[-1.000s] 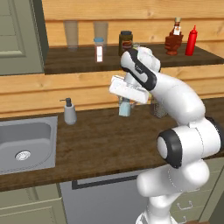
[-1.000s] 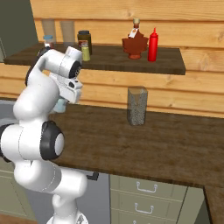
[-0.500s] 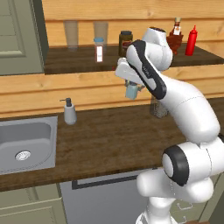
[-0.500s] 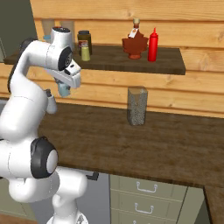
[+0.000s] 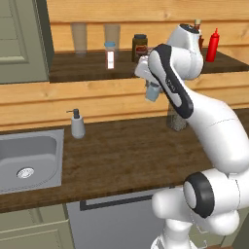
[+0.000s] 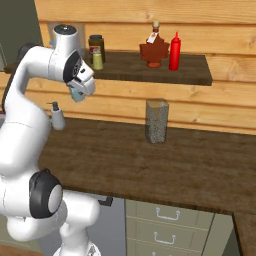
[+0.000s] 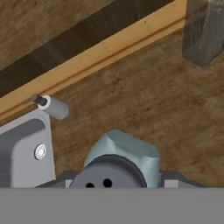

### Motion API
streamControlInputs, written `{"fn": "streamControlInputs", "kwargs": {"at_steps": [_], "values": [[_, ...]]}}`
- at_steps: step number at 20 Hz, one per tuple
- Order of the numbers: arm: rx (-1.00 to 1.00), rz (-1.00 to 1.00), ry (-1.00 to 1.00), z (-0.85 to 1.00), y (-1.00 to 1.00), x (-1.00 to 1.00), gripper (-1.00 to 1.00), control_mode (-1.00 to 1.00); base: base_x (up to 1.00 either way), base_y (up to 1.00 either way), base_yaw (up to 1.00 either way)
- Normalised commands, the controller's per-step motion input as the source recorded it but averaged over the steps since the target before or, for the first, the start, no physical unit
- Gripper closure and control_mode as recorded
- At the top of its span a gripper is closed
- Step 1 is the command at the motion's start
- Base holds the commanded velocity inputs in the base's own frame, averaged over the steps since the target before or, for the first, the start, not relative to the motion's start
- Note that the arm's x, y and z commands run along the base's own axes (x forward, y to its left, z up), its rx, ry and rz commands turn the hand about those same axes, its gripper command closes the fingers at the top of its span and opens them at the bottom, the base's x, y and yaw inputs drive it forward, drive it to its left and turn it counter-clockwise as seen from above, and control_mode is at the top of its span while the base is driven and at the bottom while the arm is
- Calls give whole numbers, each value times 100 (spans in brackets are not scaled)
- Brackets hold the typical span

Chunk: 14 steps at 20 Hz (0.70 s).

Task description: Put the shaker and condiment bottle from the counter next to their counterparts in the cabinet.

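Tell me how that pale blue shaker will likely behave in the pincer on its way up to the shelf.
The shaker looks rigid and faceted, so it probably won't deform. It is small against the pincer, likely light. Its translucent body looks smooth, so it might slip. Short and fairly wide, it should stand stably on the cabinet.

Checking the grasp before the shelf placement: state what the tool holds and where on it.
The tool holds the shaker, gripped near its grey capped top, its pale blue body hanging clear above the counter.
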Motion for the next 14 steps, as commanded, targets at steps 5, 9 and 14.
{"fn": "streamControlInputs", "kwargs": {"at_steps": [5, 9, 14], "values": [[0, 0, 0, 81, -67, 16, 100, -100, 0, 0, 0], [0, 0, 0, 85, -72, 21, 100, -100, 0, 0, 0], [0, 0, 0, 52, -40, 15, 100, -100, 0, 0, 0]]}}
